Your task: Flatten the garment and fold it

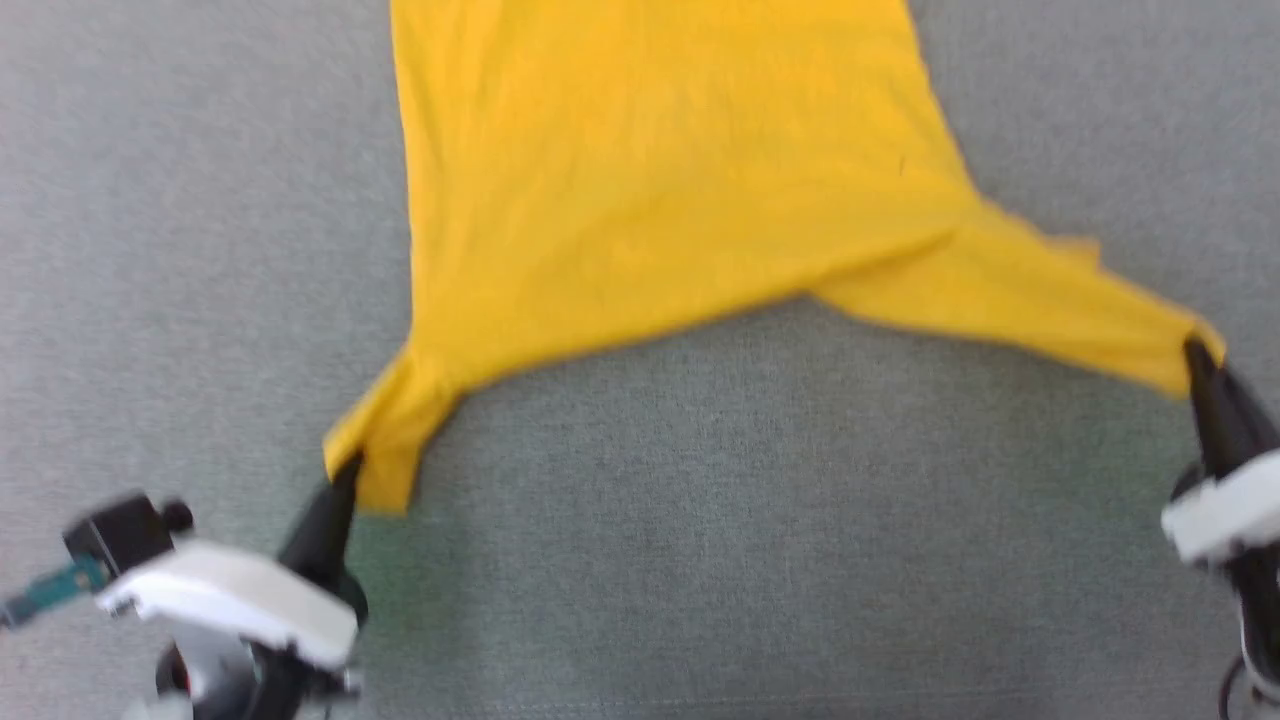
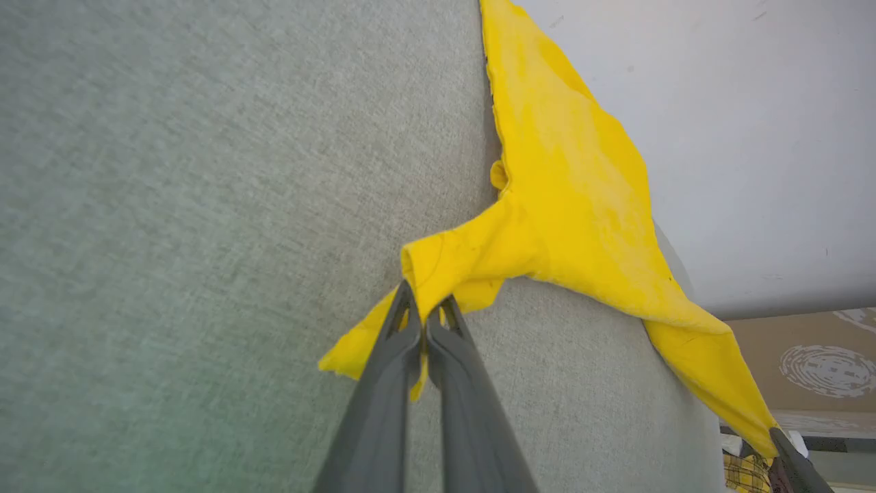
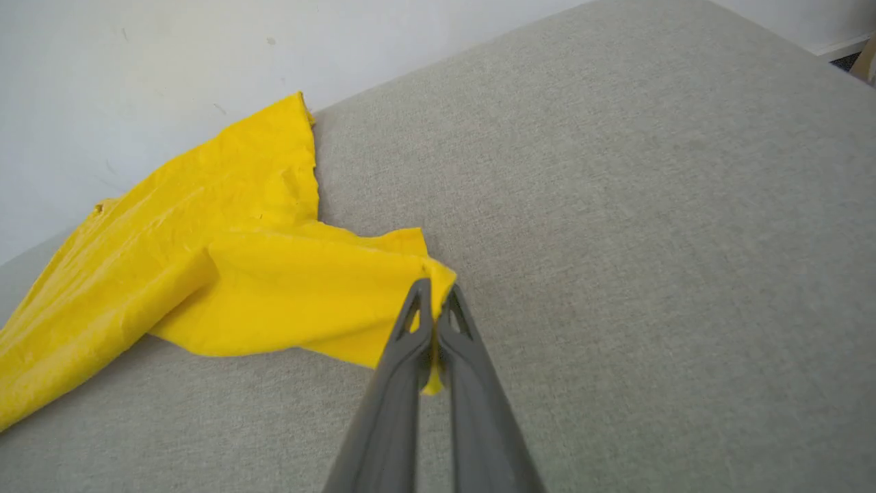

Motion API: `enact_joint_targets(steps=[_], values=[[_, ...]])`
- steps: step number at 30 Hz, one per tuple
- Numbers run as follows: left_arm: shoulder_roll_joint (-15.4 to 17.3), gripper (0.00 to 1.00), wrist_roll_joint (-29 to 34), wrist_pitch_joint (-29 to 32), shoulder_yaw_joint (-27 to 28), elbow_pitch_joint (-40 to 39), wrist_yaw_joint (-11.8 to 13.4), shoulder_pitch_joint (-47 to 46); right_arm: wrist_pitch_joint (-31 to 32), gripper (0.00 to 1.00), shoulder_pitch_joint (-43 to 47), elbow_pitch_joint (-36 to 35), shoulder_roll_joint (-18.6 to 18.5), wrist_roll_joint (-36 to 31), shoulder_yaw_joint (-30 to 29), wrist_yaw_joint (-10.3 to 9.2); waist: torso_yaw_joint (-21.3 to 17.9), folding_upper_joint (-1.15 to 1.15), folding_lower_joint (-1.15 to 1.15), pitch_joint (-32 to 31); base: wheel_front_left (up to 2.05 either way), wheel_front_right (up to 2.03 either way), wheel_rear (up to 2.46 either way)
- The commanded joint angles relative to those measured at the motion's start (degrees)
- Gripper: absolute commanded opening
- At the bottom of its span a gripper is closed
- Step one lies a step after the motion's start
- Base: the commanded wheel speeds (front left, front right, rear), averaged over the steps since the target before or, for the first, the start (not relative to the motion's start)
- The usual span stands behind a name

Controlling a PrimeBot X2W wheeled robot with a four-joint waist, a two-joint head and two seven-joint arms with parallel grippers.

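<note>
Lying spread on the grey desk [image 1: 750, 520], the T-shirt [image 1: 650, 180] is pulled out at two lower corners. The left gripper [image 1: 345, 472] has its fingers closed tight on one corner, the right gripper [image 1: 1196, 352] on the other.

No word, label, brand or number can be read here. In the left wrist view a pale round mark [image 2: 828, 370] stands on a brown surface [image 2: 759, 342] at the right edge, but it is too blurred to read

The right gripper [image 3: 433, 305], jaws closed, pinches the yellow garment [image 3: 226, 281], which trails across the grey counter [image 3: 616, 205] to its far edge.
</note>
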Motion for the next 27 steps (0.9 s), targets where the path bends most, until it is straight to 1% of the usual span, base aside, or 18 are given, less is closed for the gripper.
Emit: enact_joint_targets(steps=[1,5,7,12,15,23,27], values=[[0.88,0.0,-0.46,0.84,-0.42,-0.58,-1.05,2.57,1.11,0.0,2.55,-0.96,0.24,0.94,-0.43,-0.06,0.94,0.0,0.02,-4.7,0.0,0.0,0.0],[2.33,0.0,-1.56,2.69,-0.76,-2.57,-2.24,7.8,5.11,0.0,7.97,-2.9,0.45,3.48,-0.39,-0.06,0.91,0.0,0.02,-7.89,0.0,0.0,0.0],[2.8,0.0,-2.15,3.24,-0.39,-3.76,-2.19,10.11,7.85,0.0,10.76,-4.16,0.49,4.86,-0.01,-0.06,0.89,0.0,0.02,-9.5,0.0,0.0,0.0],[4.27,0.0,-2.48,4.7,0.16,-6.55,-1.44,15.17,17.37,0.0,18.51,-8.04,0.51,8.39,1.04,-0.06,0.81,0.0,0.02,-12.41,0.0,0.0,0.0],[4.91,0.0,-2.76,5.55,0.31,-8.26,-1.05,17.55,21.76,0.0,22.15,-10.71,0.54,10.65,0.25,-0.06,0.78,0.0,0.02,-13.32,0.0,0.0,0.0],[5.72,0.0,-2.92,6.29,0.88,-10.59,-0.14,22.2,25.3,0.0,27.49,-13.6,0.62,13.95,-1.89,-0.06,0.48,0.0,0.02,-15.66,0.0,0.0,0.0],[5.73,0.0,-2.55,6.39,0.57,-11.83,0.32,23.7,25.63,0.0,29.21,-14.27,0.63,14.73,-2.78,-0.06,0.52,0.0,0.02,-16.7,0.0,0.0,0.0]])
